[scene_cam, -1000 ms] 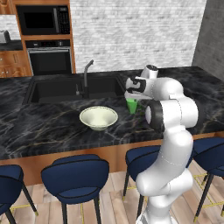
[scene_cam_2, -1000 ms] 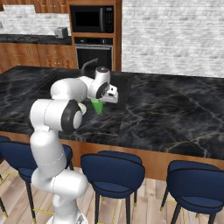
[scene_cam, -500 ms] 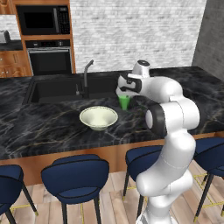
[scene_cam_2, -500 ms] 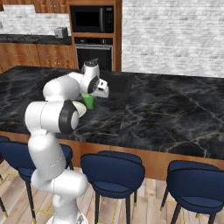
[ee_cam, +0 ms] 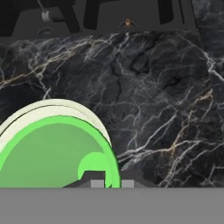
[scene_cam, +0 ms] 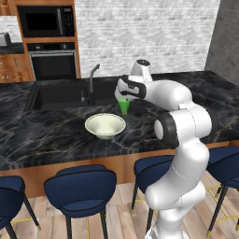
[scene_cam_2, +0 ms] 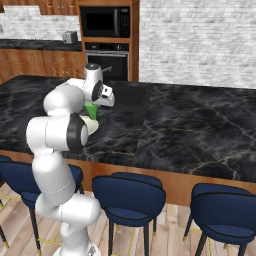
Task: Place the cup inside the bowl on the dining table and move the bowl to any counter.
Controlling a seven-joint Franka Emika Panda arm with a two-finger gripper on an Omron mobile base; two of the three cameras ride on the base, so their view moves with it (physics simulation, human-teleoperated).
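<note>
My gripper (scene_cam: pixel 124 96) is shut on the rim of the bright green cup (scene_cam: pixel 123 106) and holds it upright just above the black marble dining table (scene_cam: pixel 51 140). The cream bowl (scene_cam: pixel 105 126) sits on the table, a little left of the cup and nearer the front edge. In the right base view the cup (scene_cam_2: pixel 91 109) hangs beside my arm, with the bowl (scene_cam_2: pixel 92 125) partly hidden behind the elbow. In the hand view the cup's open mouth (ee_cam: pixel 52 153) fills the lower left over the bowl's pale rim (ee_cam: pixel 83 110), with the gripper (ee_cam: pixel 109 183) pinching the cup wall.
A dark sink (scene_cam: pixel 56 95) with a faucet (scene_cam: pixel 92 78) is set in the table behind the bowl. Blue stools (scene_cam: pixel 81 189) line the near edge. A wall counter (scene_cam_2: pixel 30 45) with a toaster (scene_cam_2: pixel 70 36) runs at the back, beside the oven (scene_cam_2: pixel 107 57).
The arm has swung left across the table carrying the green cup, bringing it from the right side to just beside the bowl. The bowl has not moved.
</note>
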